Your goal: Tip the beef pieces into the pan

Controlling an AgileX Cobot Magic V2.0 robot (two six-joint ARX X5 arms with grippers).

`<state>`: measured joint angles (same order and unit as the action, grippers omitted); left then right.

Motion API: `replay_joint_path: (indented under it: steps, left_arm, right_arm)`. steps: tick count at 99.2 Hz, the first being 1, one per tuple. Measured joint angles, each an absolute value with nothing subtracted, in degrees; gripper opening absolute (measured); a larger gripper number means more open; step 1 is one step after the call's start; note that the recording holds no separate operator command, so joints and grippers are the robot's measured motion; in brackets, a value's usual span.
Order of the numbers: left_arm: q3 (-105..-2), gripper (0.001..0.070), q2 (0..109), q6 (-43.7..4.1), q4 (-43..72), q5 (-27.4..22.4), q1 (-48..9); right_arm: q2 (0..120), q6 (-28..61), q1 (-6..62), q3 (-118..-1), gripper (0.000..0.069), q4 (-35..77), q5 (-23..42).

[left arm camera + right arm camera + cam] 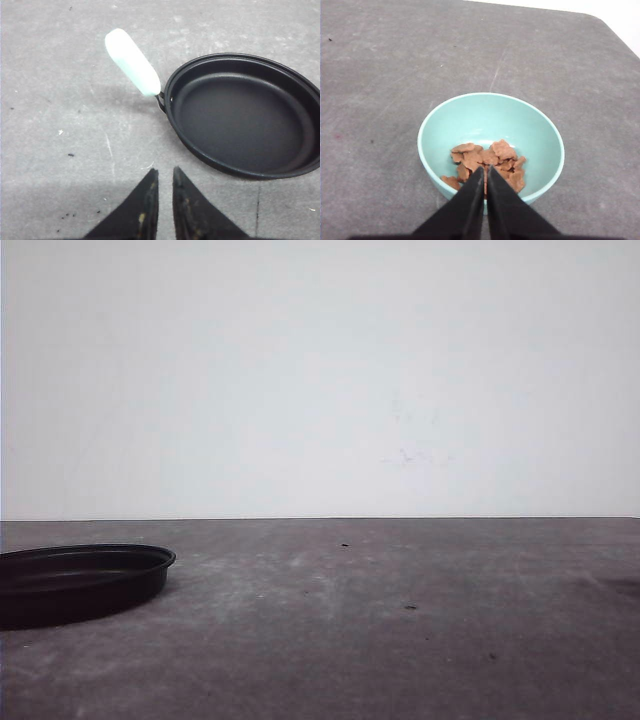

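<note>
The black pan (pixel 235 120) lies on the grey table, with its mint-green handle (pixel 132 62) sticking out to one side. In the front view the pan (pixel 80 582) sits at the far left edge. My left gripper (pixel 165 172) hovers over bare table just off the pan's rim, its fingers nearly together with nothing between them. The beef pieces (pixel 487 157) lie piled in a teal bowl (pixel 485 112). Above the bowl's near rim, my right gripper (pixel 486 169) is shut and holds nothing.
The grey tabletop (pixel 400 640) carries a few dark specks. A white wall (pixel 320 370) stands behind it. The table's rounded far corner (pixel 605 22) lies beyond the bowl.
</note>
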<state>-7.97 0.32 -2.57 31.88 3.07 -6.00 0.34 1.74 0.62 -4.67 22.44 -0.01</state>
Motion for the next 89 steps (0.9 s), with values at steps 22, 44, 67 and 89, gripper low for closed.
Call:
replay_joint_path:
  steps: [22,44,67,89]
  left_arm:
    - [-7.97,0.0029,0.32,-2.57,31.88,3.07,-6.00]
    - [-7.97,0.0029,0.32,-2.57,31.88,3.07,-6.00]
    - [-7.97,0.0029,0.32,-2.57,31.88,3.07,-6.00]
    - [-7.97,0.0029,0.32,-2.57,31.90,3.07,-6.00]
  right_arm:
    - [0.34,1.74,0.62,-4.67,0.0004,22.44,-0.01]
    - [0.34,1.72,0.62,-4.67,0.0004,22.44,-0.01]
    - [0.34,1.74,0.62,-4.67,0.0004,22.44,-0.01]
    - [0.34,1.74,0.62,-4.67,0.0004,22.44,-0.01]
